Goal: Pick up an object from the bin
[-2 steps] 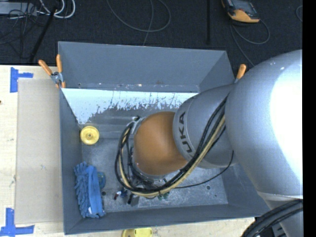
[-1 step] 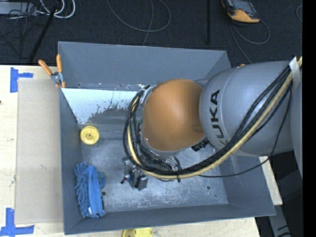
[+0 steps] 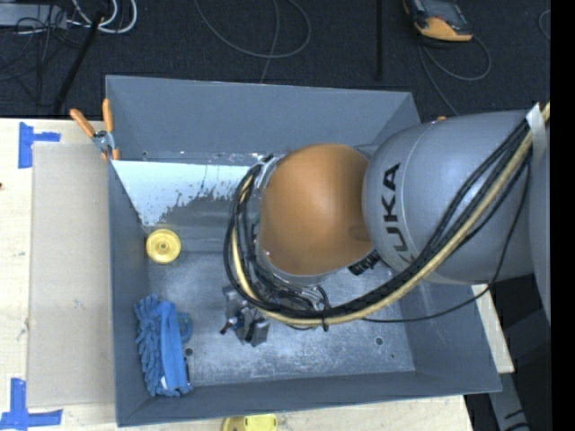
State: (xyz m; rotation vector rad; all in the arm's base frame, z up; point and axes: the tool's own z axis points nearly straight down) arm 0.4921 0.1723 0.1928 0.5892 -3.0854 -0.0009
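My gripper (image 3: 246,324) hangs low over the bin floor, near the front and about mid-width, its dark fingertips poking out from under the orange cover. Nothing shows between the fingers, and their spacing is hard to make out. A blue cloth-like bundle (image 3: 163,345) lies on the floor in the front left corner, a short way left of the fingertips. A small yellow round disc (image 3: 163,246) rests at the left side of the bin, farther back and apart from the gripper.
The arm with its orange cover and looped cables covers the middle and right of the bin. The bin's sloped walls rise on all sides. Bare scuffed floor lies between the blue bundle and the fingertips.
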